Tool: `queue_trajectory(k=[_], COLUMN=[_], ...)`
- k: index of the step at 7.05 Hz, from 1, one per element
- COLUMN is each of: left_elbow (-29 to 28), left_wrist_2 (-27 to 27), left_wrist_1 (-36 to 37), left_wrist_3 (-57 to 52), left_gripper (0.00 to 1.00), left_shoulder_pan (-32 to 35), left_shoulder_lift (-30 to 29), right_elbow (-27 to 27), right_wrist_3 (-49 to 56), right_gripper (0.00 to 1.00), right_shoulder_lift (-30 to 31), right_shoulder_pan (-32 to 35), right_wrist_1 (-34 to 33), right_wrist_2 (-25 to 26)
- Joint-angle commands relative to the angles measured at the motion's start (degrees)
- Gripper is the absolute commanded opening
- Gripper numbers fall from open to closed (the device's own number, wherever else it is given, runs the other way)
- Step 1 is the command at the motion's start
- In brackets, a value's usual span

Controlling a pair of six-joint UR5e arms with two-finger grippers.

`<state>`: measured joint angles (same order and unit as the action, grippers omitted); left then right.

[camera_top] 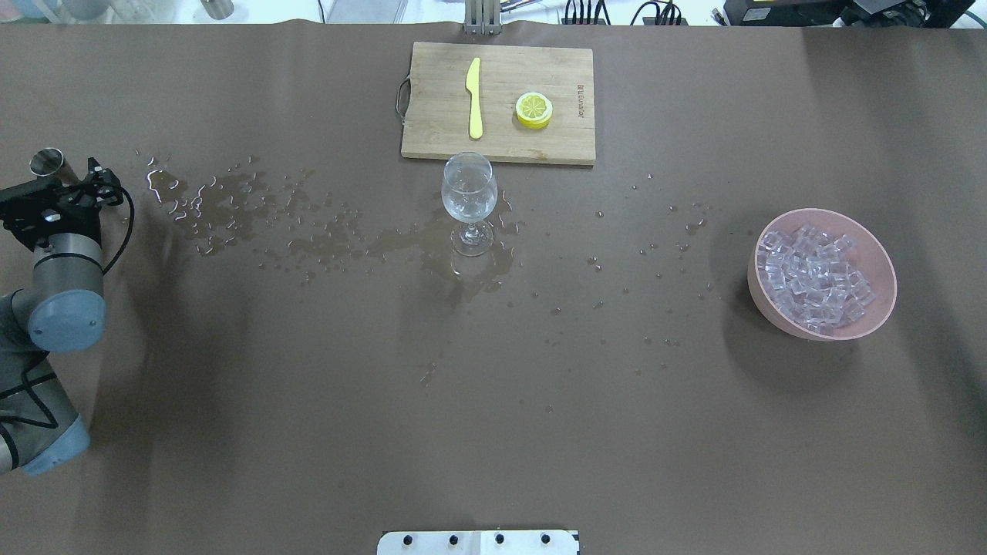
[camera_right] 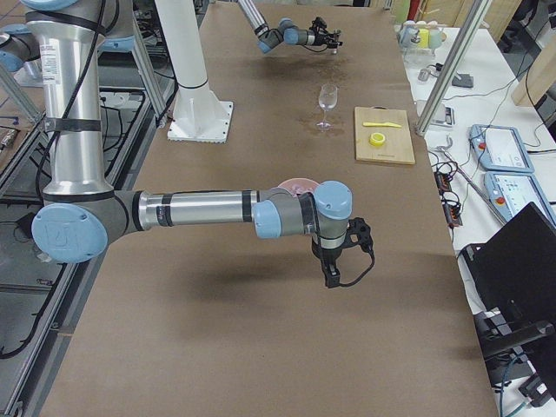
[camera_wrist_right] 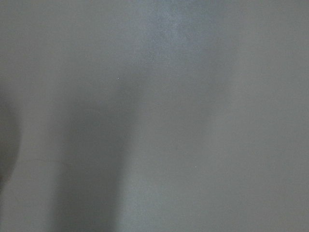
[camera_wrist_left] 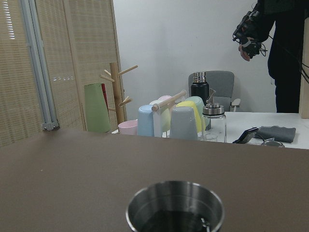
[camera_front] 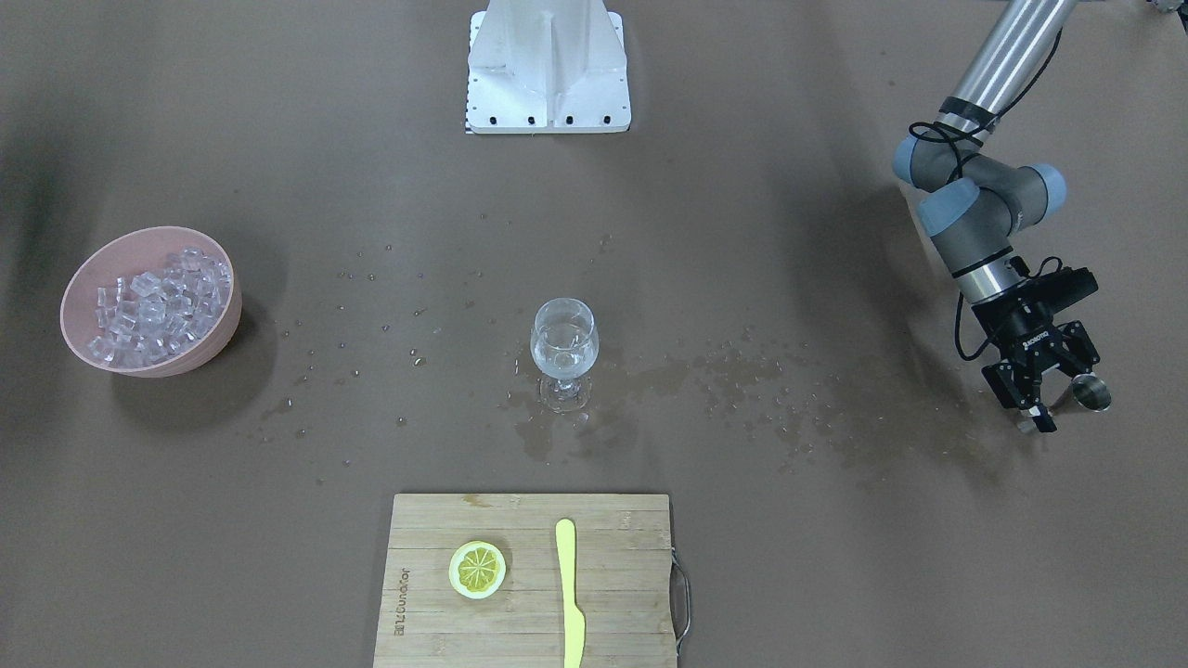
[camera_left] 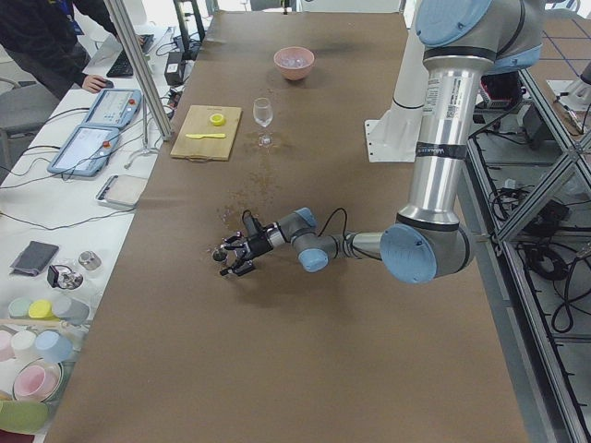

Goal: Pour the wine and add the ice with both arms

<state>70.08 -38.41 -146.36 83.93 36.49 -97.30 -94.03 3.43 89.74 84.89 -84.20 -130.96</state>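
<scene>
- The wine point(camera_front: 563, 360) is a small amount of clear liquid in the glass point(camera_front: 563, 348), which stands in the middle of the table point(camera_front: 835, 139) with drops point(camera_front: 742, 371) around its foot.
- The ice point(camera_front: 158, 311) is heaped in the pink bowl point(camera_front: 111, 263), well apart from the glass, on the robot's right side.
- The left gripper point(camera_front: 1047, 408) hangs low at the far left end of the table. Its jaws look apart and clamp nothing. A small steel cup point(camera_front: 1091, 393) stands upright between the fingertips; I cannot tell if it touches them.
- The right gripper point(camera_right: 331, 274) shows only in the right side view, low over the table near the bowl. Its jaws are apart.
- Handling, as I judge it: the cubes are small, hard and glassy, probably slippery. The best hold is on two flat opposite faces of a cube at the top of the heap, with a gentle squeeze so that it does not shoot out.
- The glass is fragile and top-heavy on its thin stem, and the table under it is wet — a light knock could slide or tip it. The ice should go in from close above the rim.
- Hard to make out: the level of the wine, clear on clear.
- The inside of the cup is dark in the left wrist view, so I cannot say if liquid is left in it; the fingers do not show there.
- The right wrist view gives only blurred table surface — no ice, no bowl.
</scene>
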Motion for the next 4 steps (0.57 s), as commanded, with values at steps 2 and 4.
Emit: queue_trajectory(k=[2,4], left_elbow=[-0.91,-1.0], left_wrist_2=[0.0,0.0], left_wrist_1=[-3.76,-3.76], left_wrist_3=[0.0,0.0], left_gripper=[0.38,0.38], left_shoulder_pan=[-0.27,-0.27], left_shoulder_lift=[0.26,0.35], right_elbow=[-0.1,-0.1], right_wrist_3=[0.0,0.0], right_gripper=[1.0,1.0], right_shoulder_lift=[-0.09,-0.09], right_shoulder_pan=[0.01,0.01], right_wrist_1=[0.0,0.0], right_wrist_2=[0.0,0.0])
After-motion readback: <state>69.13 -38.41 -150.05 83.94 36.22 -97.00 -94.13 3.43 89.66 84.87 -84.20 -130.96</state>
